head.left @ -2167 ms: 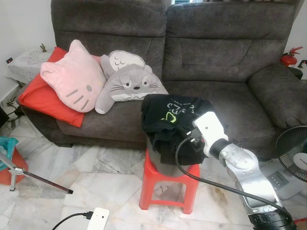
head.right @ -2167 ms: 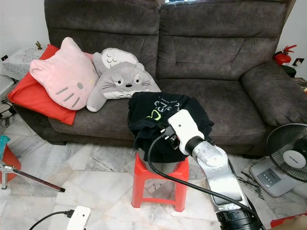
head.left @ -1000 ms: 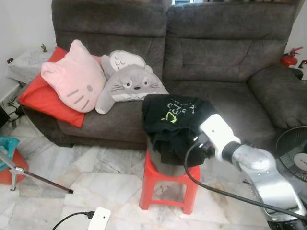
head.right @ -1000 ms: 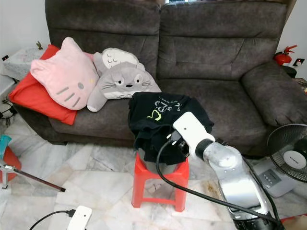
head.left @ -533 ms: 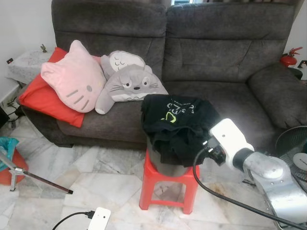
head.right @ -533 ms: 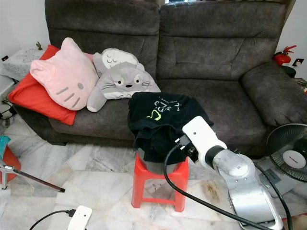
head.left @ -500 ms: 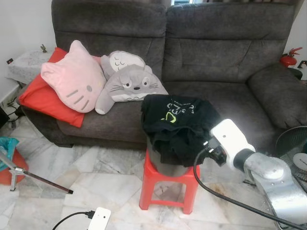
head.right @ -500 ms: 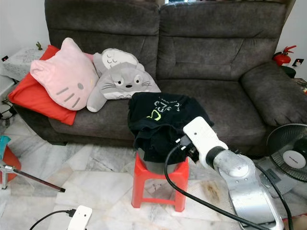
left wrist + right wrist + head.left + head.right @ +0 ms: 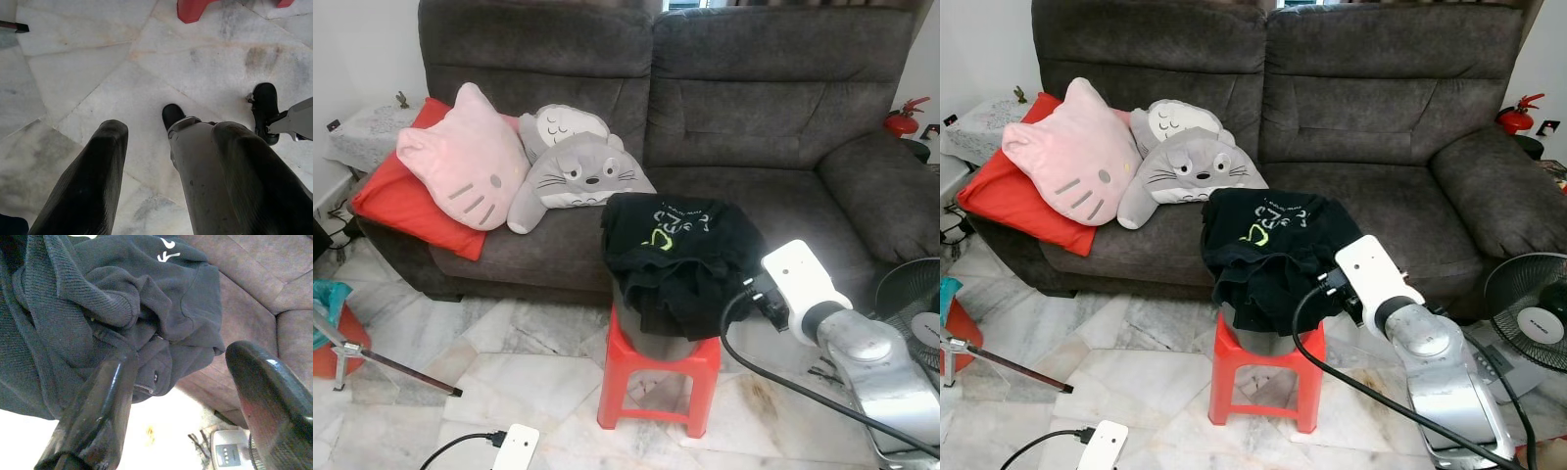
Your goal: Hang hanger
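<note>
At the upper left of the head view I had the red cushion point(image 9: 396, 201), the pink cat-face pillow point(image 9: 460, 162) and the grey round-eared plush pillow point(image 9: 579, 168) propped against the back of the dark grey fabric sofa point(image 9: 754, 117); I judged them simply stored there, out of my working line. At the lower left a thin metal stand leg point(image 9: 386, 367) lay on the marble floor point(image 9: 509, 362), and the white housing of my left tool with its cable hung above it.

My left tool point(image 9: 166, 161) hung idle, pointed at the floor near the robot's own feet, its two black fingers set wide with nothing between them.

In the middle of the frame the crumpled black garment with the green print point(image 9: 671, 259) was heaped over a grey bucket, its hem hanging down the sides, and that sat on the red plastic stool point(image 9: 658, 377) just in front of the sofa, I think so it stood at arm height.

To the right, my right tool point(image 9: 181, 382) was just beside the garment's right edge, fingers spread wide and empty, one finger close against the knit.

I could make out no hanger; I judged it might be buried in the cloth. The white floor fan point(image 9: 911, 304) stood at the far right.
</note>
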